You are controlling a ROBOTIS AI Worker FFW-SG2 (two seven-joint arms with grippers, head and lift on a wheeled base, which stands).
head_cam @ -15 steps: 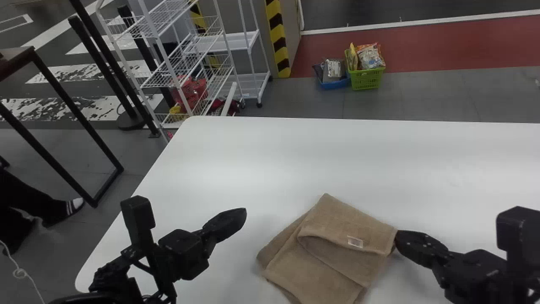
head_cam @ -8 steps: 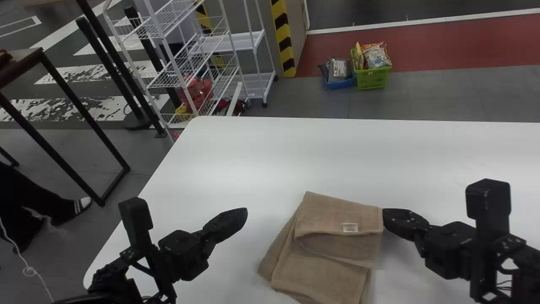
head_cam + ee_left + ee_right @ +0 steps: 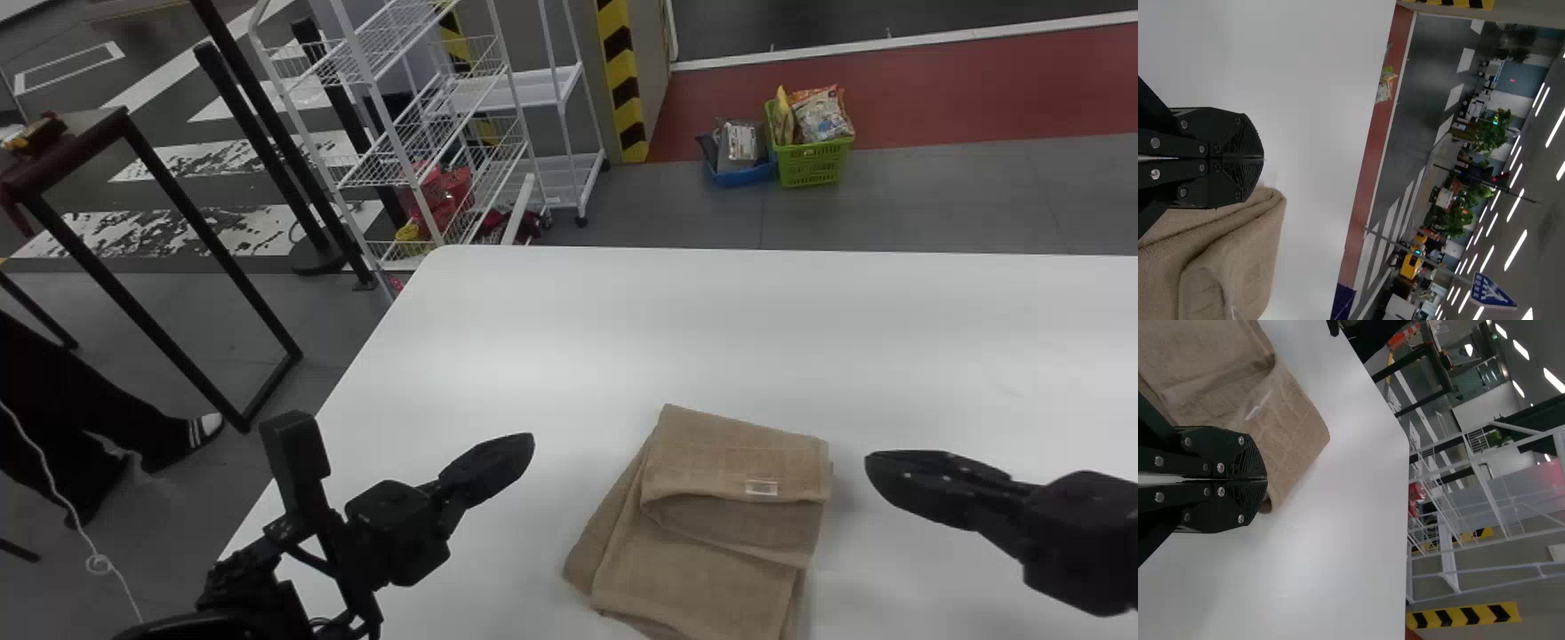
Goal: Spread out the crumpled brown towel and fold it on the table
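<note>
Your towel [image 3: 711, 524] lies folded on the table [image 3: 533, 356] between left claw [image 3: 1263, 159] and right claw [image 3: 1266, 479], both closed and empty. Expect it light and limp; pinch every layer at the right edge, perhaps three or more.

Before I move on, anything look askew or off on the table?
Yes, the fold. The brown towel is stacked unevenly: a lower layer juts out past the upper ones on the left, and the top flap sits at an angle to it, so the edges don't line up. I see no spill or damage.
</note>
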